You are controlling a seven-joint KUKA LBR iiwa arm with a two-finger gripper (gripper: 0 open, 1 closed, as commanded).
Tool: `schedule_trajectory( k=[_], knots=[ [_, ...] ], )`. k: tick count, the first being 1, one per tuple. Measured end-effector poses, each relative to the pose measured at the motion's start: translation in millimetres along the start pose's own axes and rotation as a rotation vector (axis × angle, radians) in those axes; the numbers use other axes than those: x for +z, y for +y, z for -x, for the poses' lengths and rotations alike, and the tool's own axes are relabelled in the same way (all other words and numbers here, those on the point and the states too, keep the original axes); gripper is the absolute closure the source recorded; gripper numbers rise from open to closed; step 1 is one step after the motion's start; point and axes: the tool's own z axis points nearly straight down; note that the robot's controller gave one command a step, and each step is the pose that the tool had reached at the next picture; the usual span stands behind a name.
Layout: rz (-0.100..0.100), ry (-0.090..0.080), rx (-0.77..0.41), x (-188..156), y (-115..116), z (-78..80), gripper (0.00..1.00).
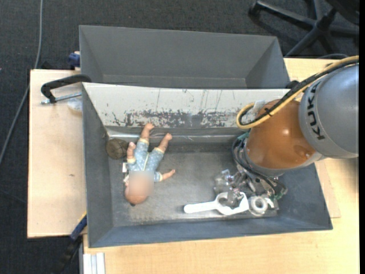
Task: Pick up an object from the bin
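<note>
Nearest you, by the bin's (pixel 199 230) front wall toward the view's right, a flat white tool (pixel 201 208) lies with its long axis along that wall, handle pointing left, broad end under the gripper (pixel 232 197), which hangs low over it; whether that hand is wide or closed you cannot tell. You look to be at the grasp step: next, close across the broad end and lift. Farther back, left, lies a doll (pixel 145 163), feet to the rear wall.

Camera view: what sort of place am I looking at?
Probably a robotics lab: a KUKA arm over a grey metal bin, dark carpet, and an office chair's base behind.
</note>
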Motion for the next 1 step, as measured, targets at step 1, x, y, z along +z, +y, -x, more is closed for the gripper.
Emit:
schedule_trajectory(
  k=[1],
  knots=[
    [0.0,0.0,0.0,-1.2,0.2,0.0,1.0]
  ],
)
